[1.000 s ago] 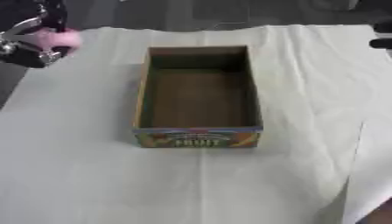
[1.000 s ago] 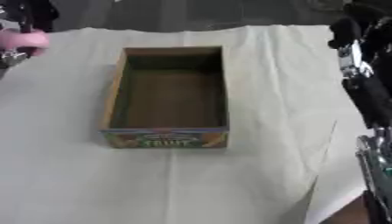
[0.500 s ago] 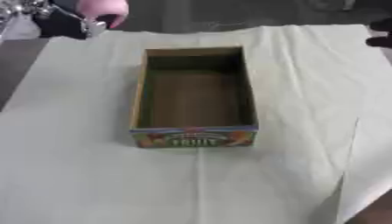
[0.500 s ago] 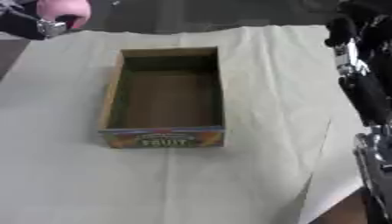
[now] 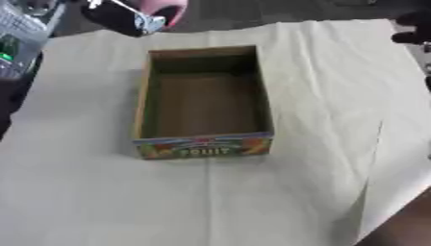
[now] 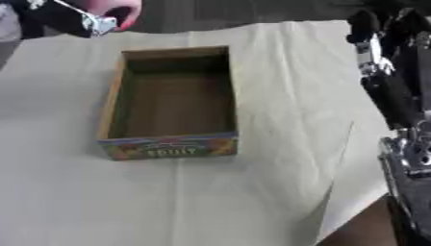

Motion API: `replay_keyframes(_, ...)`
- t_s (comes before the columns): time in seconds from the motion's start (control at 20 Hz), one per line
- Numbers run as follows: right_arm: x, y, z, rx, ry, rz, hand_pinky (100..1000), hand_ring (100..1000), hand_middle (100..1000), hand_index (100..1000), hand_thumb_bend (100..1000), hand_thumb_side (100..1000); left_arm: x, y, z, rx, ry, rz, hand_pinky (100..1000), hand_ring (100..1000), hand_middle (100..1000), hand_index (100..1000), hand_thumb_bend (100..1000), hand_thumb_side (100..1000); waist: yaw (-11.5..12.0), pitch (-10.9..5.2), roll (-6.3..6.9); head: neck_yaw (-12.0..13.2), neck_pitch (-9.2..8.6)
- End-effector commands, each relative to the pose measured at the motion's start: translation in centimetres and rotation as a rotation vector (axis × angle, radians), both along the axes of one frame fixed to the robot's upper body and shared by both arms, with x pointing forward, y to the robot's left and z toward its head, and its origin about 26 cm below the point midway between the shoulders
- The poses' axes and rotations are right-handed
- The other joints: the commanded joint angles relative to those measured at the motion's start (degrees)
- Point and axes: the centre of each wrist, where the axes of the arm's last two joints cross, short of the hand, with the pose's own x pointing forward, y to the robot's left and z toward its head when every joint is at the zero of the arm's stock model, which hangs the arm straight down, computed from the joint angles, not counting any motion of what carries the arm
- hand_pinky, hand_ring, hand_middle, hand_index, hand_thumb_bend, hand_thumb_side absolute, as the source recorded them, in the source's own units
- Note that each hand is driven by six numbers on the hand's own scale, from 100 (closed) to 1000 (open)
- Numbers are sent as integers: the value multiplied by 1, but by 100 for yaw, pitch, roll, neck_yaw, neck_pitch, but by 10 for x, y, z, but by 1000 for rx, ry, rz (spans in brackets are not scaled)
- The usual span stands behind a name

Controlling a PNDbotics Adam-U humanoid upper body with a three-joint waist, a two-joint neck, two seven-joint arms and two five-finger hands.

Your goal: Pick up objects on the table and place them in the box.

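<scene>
An open cardboard box (image 5: 144, 103) with a colourful "FRUIT" label on its front stands in the middle of the white cloth, and nothing shows inside it. My left hand (image 5: 115, 16) is in the air at the top left, just beyond the box's far left corner. Its fingers are curled round a pink rounded object (image 5: 166, 9), part of which runs off the picture's top. My right hand (image 6: 369, 28) is raised at the far right, well apart from the box, with straight fingers and nothing in it.
A creased white cloth (image 5: 101, 192) covers the table. The dark table corner (image 5: 404, 226) shows at the bottom right. A grey part of my left arm, with a green spot (image 5: 12, 36), is in the air at the upper left. My right forearm (image 6: 404, 144) runs down the right edge.
My left hand has carried the pink object up and to the right, from the cloth's far left edge to just beyond the box's far left corner. The right hand has stayed put.
</scene>
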Motion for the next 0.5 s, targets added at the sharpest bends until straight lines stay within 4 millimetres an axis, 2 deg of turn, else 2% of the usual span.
replay_keyframes(0.05, -3, 2, 9, -1, -39, 17, 675, 745, 603, 798, 280, 679, 2, -13, 1, -30, 32, -23, 637, 597, 552, 445, 100, 175, -17, -105, -38, -4, 17)
replay_keyframes(0.5, -2, 6, 13, 9, -55, 31, 674, 745, 603, 798, 278, 678, 22, -49, -42, -109, 144, 24, 636, 596, 551, 443, 100, 170, -72, -21, -107, 65, -71)
